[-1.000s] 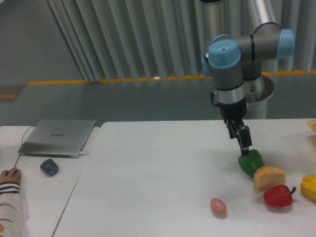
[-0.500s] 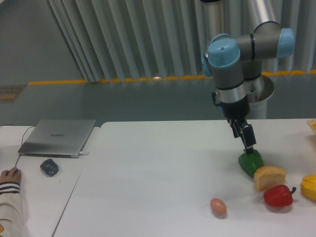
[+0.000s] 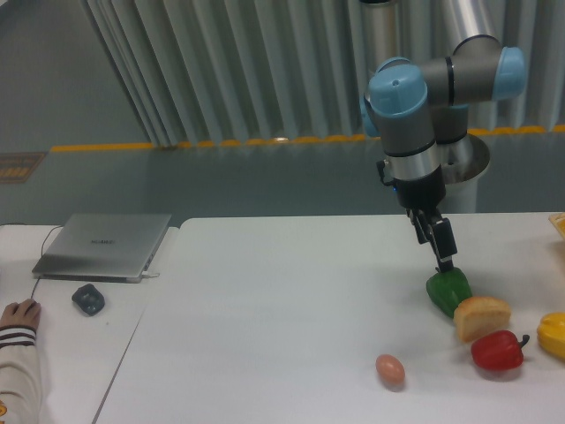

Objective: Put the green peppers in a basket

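The green pepper (image 3: 448, 292) is glossy and dark green. It lies on the white table (image 3: 282, 300) at the right, touching a bread roll (image 3: 482, 316). My gripper (image 3: 446, 262) hangs tilted directly above it, though I cannot tell how far the fingertips are from its top. The fingers appear as one dark bar seen edge-on, so I cannot tell whether they are open or shut. The basket is out of view.
A red pepper (image 3: 497, 350) and a yellow pepper (image 3: 553, 334) lie right of the roll, with an egg (image 3: 389, 369) nearer the front. An orange-yellow object (image 3: 559, 225) pokes in at the right edge. On a left table are a laptop (image 3: 104, 245), a mouse (image 3: 88, 299) and a person's hand (image 3: 18, 313).
The gripper has shifted slightly right and turned about its axis, ending over the top of the green pepper. The pepper has not moved.
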### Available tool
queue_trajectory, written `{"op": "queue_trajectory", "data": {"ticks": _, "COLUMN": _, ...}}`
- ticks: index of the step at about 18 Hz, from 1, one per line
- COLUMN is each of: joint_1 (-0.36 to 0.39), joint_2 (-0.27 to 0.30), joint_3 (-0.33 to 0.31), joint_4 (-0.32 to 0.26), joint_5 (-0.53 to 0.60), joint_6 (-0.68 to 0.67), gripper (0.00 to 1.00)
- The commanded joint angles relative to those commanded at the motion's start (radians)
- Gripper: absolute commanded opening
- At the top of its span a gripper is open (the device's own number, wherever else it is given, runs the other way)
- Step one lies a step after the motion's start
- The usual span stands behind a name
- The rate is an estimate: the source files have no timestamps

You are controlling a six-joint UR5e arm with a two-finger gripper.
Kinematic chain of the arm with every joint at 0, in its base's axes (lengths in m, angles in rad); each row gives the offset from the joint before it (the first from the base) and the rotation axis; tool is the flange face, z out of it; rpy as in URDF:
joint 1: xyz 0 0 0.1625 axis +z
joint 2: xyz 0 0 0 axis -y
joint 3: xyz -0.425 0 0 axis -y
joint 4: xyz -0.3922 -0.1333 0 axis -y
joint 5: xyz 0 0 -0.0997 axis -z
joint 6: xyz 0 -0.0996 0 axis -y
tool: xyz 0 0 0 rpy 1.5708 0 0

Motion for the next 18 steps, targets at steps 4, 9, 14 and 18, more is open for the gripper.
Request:
{"op": "queue_trajectory", "data": {"ticks": 4, "joint_1": 0.002, "joint_2": 0.005, "joint_3": -0.002, "joint_4": 0.000, "joint_5": 0.008, "joint_6": 0.000, "gripper": 1.00}}
{"op": "queue_trajectory", "data": {"ticks": 9, "joint_1": 0.002, "joint_2": 0.008, "joint_3": -0.009, "joint_4": -0.002, "joint_5": 0.008, "joint_6": 0.002, "gripper": 1.00}}
{"op": "queue_trajectory", "data": {"ticks": 14, "joint_1": 0.000, "joint_2": 0.003, "joint_3": -0.009, "joint_4": 0.000, "joint_5": 0.006, "joint_6": 0.003, "gripper": 1.00}}
{"op": "queue_trajectory", "data": {"ticks": 18, "joint_1": 0.000, "joint_2": 0.008, "joint_3": -0.009, "joint_4": 0.000, "joint_5": -0.003, "joint_6": 0.006, "gripper": 1.00}}
